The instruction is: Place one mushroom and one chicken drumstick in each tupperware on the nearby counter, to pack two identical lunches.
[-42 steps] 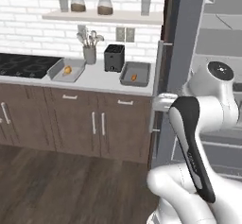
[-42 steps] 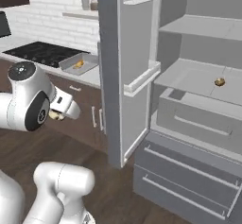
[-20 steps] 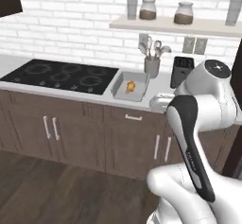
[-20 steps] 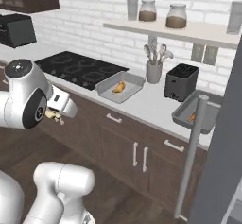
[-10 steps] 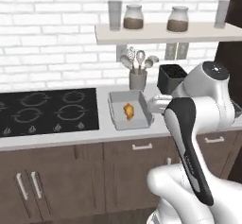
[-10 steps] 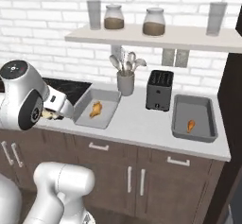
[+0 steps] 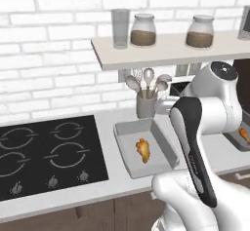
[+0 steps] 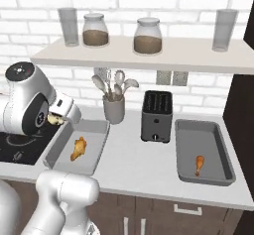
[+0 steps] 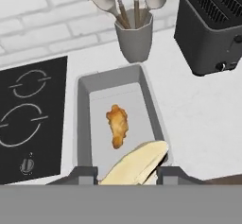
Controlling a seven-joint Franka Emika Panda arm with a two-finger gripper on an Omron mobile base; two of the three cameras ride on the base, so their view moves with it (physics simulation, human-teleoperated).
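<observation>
In each tupperware (image 8: 206, 152), one chicken drumstick (image 8: 199, 163).

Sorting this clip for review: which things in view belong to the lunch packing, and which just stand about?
Job: left tupperware with chicken drumstick; right tupperware with chicken drumstick; pale mushroom in the gripper; counter.
Standing about: toaster, utensil holder, cooktop, shelf jars.

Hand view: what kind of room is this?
A kitchen, most likely. There's a black stovetop set in the counter, a toaster, and a cup of cooking spoons against a brick wall.
</observation>
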